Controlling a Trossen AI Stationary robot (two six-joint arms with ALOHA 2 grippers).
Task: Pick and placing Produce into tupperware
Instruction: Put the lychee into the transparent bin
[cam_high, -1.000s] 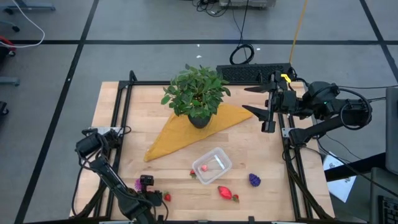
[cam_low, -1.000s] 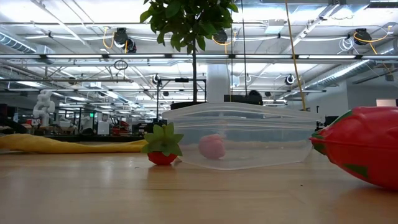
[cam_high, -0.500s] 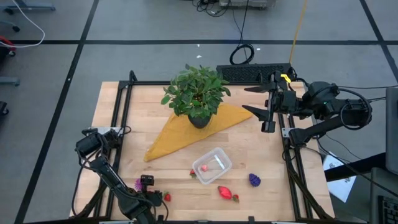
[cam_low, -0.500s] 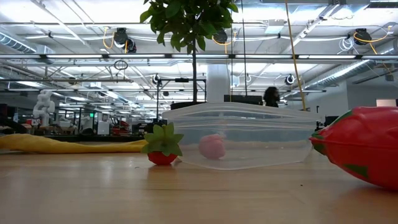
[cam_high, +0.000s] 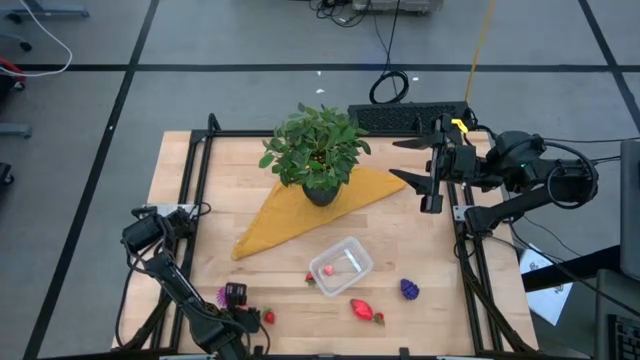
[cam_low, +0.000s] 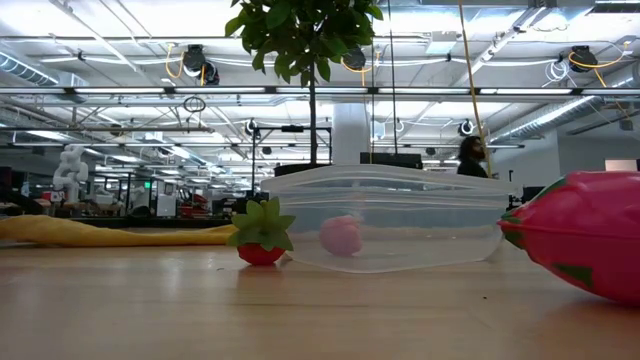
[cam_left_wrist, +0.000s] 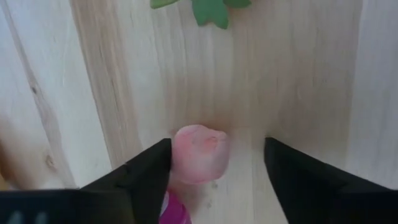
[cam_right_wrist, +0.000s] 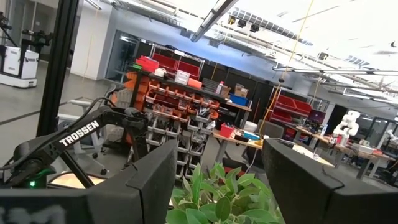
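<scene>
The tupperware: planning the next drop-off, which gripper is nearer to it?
Left. The left gripper sits beside the tupperware near the table's front edge; the right gripper waits beyond it, beside the plant.

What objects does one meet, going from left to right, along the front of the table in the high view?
Left tool → small red piece → strawberry → tupperware → red-pink fruit → purple piece.

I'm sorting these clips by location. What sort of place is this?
Probably a robotics lab or workshop: an open hall with bare ceiling pipes, shelves of red parts bins, and another robot standing in the background.
</scene>
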